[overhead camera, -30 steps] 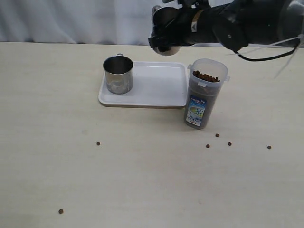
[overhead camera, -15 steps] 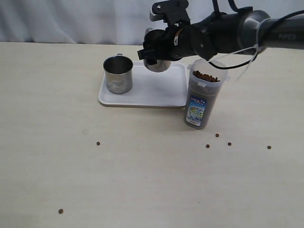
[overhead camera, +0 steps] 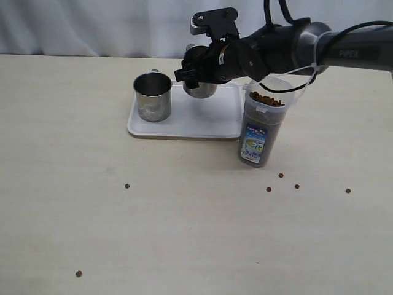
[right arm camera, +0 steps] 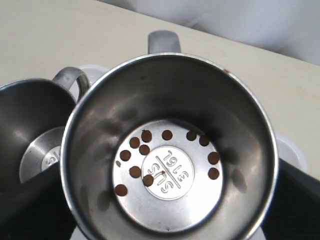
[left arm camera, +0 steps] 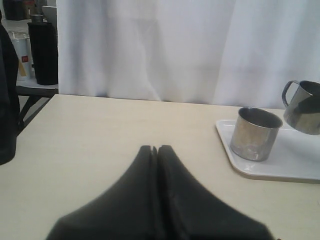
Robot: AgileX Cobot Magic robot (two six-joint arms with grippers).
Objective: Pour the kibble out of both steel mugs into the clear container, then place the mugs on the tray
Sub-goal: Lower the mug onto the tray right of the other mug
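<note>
My right gripper [overhead camera: 206, 69] is shut on a steel mug [overhead camera: 200, 88], holding it slightly tilted, low over the back of the white tray [overhead camera: 202, 120]. Several kibble pellets [right arm camera: 145, 149] lie on this mug's [right arm camera: 170, 150] bottom. The other steel mug [overhead camera: 152, 97] stands upright on the tray's left part and looks empty. Right of the tray stands the clear container [overhead camera: 261, 126] with kibble [overhead camera: 266, 99] near its top. My left gripper [left arm camera: 154, 148] hangs shut with nothing in it over bare table, well left of the tray [left arm camera: 295, 162].
Loose pellets lie on the table: three [overhead camera: 281, 182] in front of the container, one [overhead camera: 347, 190] further right, one [overhead camera: 127, 185] in front of the tray and one [overhead camera: 78, 273] near the front. A white curtain hangs behind the table.
My right arm has come down and to the left with the mug, from up beside the container's mouth to low over the tray's back. The left gripper has not moved.
</note>
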